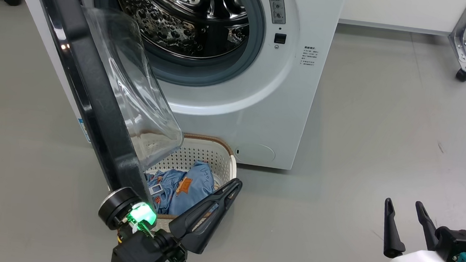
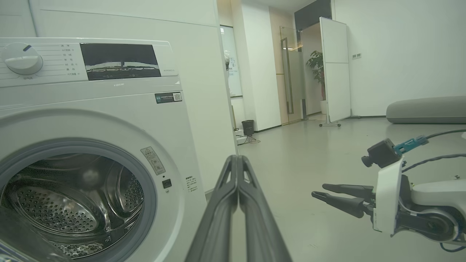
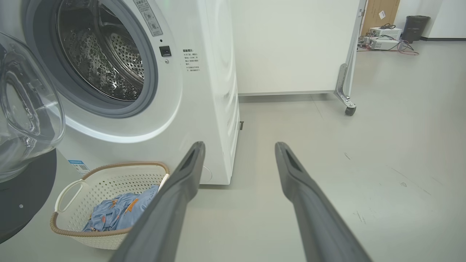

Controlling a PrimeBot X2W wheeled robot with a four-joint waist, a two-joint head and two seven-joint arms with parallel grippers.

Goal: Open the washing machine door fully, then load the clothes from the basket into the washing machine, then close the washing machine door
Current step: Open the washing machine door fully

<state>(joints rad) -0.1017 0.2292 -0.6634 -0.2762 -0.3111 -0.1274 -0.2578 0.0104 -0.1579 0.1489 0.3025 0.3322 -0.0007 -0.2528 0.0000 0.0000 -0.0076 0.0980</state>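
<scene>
We see the washing machine door (image 1: 89,89) open, its top cut off, hiding half the basket (image 1: 214,152) of clothes (image 1: 194,182) on the floor before the washing machine (image 1: 287,89); left gripper (image 1: 234,185) pinched shut and empty, right gripper (image 1: 404,203) spread wide and empty.

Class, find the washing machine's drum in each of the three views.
Head view: drum at top centre.
Left wrist view: drum at lower left.
Right wrist view: drum at upper left.
Shared landmark: grey warning sticker beside the drum's ring.
</scene>
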